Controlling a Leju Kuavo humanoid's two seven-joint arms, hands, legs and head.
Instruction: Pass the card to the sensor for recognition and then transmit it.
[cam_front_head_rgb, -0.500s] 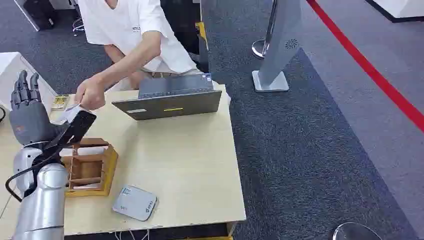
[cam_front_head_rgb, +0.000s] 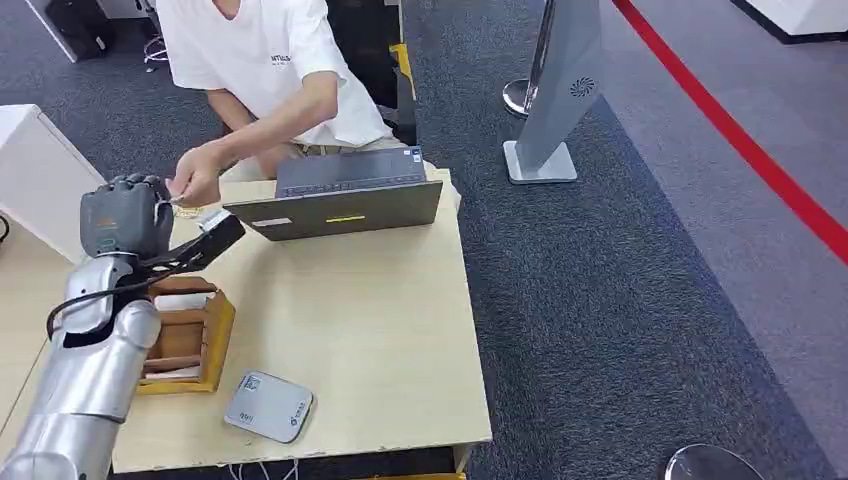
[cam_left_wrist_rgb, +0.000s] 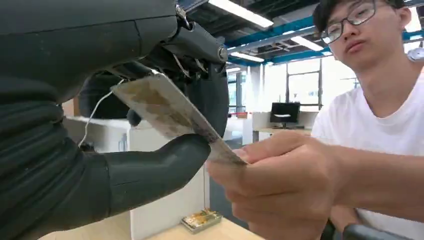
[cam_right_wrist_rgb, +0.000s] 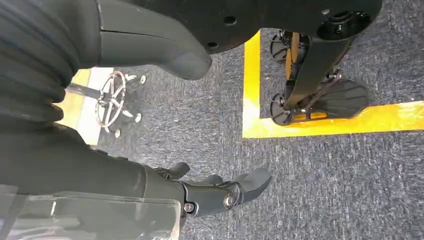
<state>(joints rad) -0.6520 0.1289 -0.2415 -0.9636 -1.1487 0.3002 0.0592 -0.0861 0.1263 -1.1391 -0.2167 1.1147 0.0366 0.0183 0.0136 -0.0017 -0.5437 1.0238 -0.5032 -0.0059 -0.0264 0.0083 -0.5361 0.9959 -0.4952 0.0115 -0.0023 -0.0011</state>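
The card (cam_left_wrist_rgb: 170, 112), pale with brown mottling, lies between the thumb and the curled dark fingers of my left hand (cam_left_wrist_rgb: 100, 165). A person's hand (cam_left_wrist_rgb: 280, 185) pinches its other end. In the head view my left hand (cam_front_head_rgb: 125, 215) is raised over the table's far left corner with its fingers curled in, and the person's hand (cam_front_head_rgb: 198, 182) is right beside it. The sensor (cam_front_head_rgb: 268, 406), a flat grey-white pad, lies near the table's front edge. My right hand (cam_right_wrist_rgb: 75, 150) hangs over the carpet with its fingers apart and holds nothing.
A wooden compartment box (cam_front_head_rgb: 185, 340) stands on the table's (cam_front_head_rgb: 380, 330) left side, just under my left arm. A grey laptop (cam_front_head_rgb: 345, 195) sits along the far edge in front of the seated person (cam_front_head_rgb: 270, 60). A small patterned box (cam_left_wrist_rgb: 200, 220) lies on the table.
My left hand stood open with its fingers upright; now it has moved toward the person and its fingers are curled around the card. The person's hand has drawn back a little, still on the card.
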